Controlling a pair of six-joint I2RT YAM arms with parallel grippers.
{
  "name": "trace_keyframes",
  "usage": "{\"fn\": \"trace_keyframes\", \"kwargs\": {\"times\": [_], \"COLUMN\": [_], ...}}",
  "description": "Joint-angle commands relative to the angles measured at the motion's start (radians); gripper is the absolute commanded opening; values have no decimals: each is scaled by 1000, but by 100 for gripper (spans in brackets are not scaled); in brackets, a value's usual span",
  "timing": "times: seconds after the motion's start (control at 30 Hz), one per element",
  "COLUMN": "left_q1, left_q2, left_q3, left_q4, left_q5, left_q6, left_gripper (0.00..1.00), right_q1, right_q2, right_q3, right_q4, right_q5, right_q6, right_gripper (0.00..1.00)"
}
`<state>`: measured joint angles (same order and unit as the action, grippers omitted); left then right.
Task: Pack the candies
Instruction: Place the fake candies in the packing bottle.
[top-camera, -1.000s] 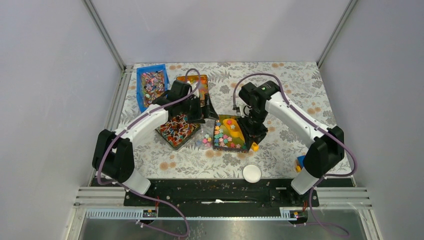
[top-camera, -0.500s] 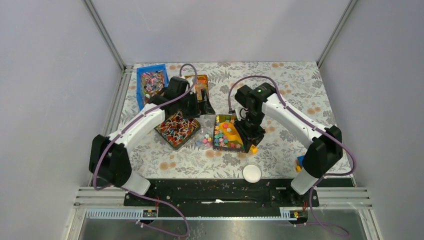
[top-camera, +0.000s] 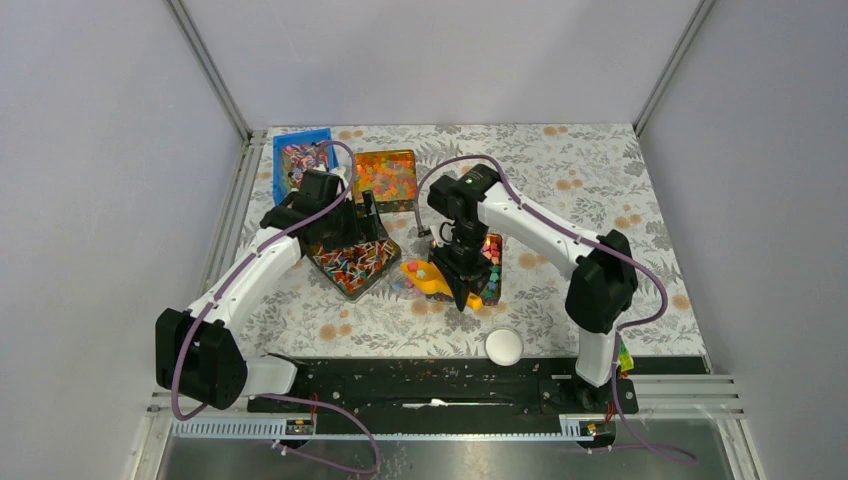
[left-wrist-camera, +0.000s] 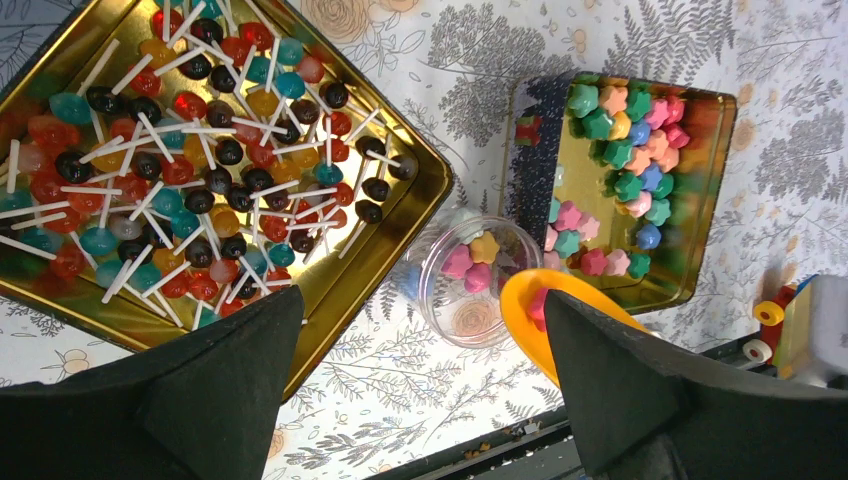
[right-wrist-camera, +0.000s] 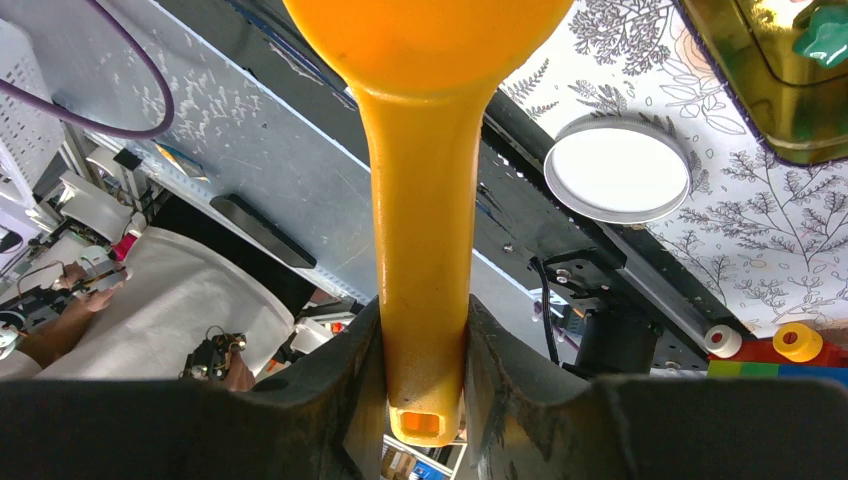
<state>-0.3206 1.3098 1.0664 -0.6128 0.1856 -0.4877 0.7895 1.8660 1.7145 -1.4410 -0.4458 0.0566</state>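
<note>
Right claw (right-wrist-camera: 422, 345) is clenched on the handle of the yellow scoop (right-wrist-camera: 420, 160). Low in the top view, by the arm bases, a white lid (top-camera: 504, 346) is seen lying by itself, so closing is not yet done. Just above it, the scoop bowl is held at the edge of the small clear jar (left-wrist-camera: 470, 312), with a pink piece in it. A few candies (left-wrist-camera: 470, 262) are already in the jar, but it looks far from full. Many more are left in the gold tin (left-wrist-camera: 700, 240) to the right of the jar. Left claw (left-wrist-camera: 420, 390) is spread wide and holds nothing, above the lollipop tin (left-wrist-camera: 425, 195). Farther up, a box of orange beads (top-camera: 386, 178) and a blue tray (top-camera: 300, 160) are seen. Since a second ago, the scoop has been swung left out of the gold tin, and the left arm has been drawn back to the left.
</note>
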Motion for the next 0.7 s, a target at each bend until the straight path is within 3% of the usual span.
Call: {"fn": "trace_keyframes", "kwargs": {"times": [0.0,0.67], "left_q1": [0,0], "left_q2": [-45,-27], "left_q3": [-22,-37], "left_q4": [-1,20], "left_q5": [-23,3], "left_q6": [27,45], "left_gripper": [95,95], "right_q1": [4,3], "right_q2": [64,149], "right_q3": [108,158], "right_q4": [-105,-223], "right_q5": [-32,-89], "right_q6": [-1,90], "right_gripper": [0,0]}}
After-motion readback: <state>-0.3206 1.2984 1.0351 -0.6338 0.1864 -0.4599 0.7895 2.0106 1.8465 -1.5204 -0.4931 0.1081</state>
